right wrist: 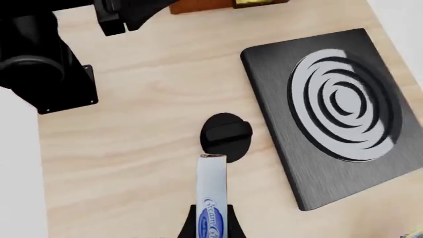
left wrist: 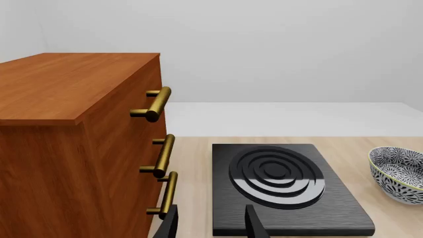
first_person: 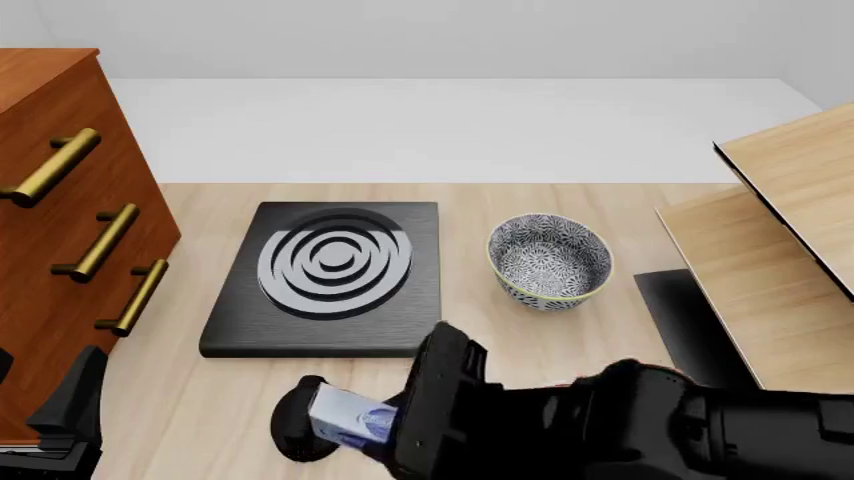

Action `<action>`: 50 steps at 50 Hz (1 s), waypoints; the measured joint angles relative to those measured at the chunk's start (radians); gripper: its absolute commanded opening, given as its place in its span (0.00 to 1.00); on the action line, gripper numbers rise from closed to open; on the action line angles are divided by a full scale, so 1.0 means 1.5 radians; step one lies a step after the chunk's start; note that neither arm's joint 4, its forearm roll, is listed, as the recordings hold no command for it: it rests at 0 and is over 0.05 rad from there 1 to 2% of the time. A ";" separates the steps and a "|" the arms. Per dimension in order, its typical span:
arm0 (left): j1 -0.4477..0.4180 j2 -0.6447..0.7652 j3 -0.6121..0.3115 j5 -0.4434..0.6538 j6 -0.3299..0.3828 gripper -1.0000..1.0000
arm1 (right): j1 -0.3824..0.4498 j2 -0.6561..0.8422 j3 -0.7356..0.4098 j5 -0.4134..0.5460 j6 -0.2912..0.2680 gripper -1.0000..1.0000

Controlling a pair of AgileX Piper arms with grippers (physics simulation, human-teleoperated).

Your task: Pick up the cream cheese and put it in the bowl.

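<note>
My left gripper [left wrist: 210, 223] hangs spread and empty by the cabinet [first_person: 54, 200]. Right gripper [right wrist: 213, 230] is clamped on the cream cheese [first_person: 350, 418], lifted over the black knob [first_person: 304, 430]. Thin grip, so swinging fast toward the bowl [first_person: 549, 260] might twist it loose.

- We are seeing bright, even, diffuse light in all three renders, with no single source showing.
- No shadows are lying under the bowl [first_person: 549, 261] and beside the black knob [right wrist: 226, 134].
- The stove plate's rings [left wrist: 277, 177] are catching a pale sheen.
- Everything is staying sharp, without blur or edge distortion.
</note>
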 measured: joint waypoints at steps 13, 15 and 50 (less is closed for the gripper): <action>0.000 0.000 0.000 0.000 0.000 1.00 | -0.068 -0.109 -0.022 0.056 -0.014 0.00; 0.000 0.000 0.000 0.000 0.000 1.00 | -0.078 -0.121 -0.026 0.062 -0.015 0.00; 0.000 0.000 0.000 0.000 0.000 1.00 | -0.311 -0.131 -0.106 0.032 -0.012 0.00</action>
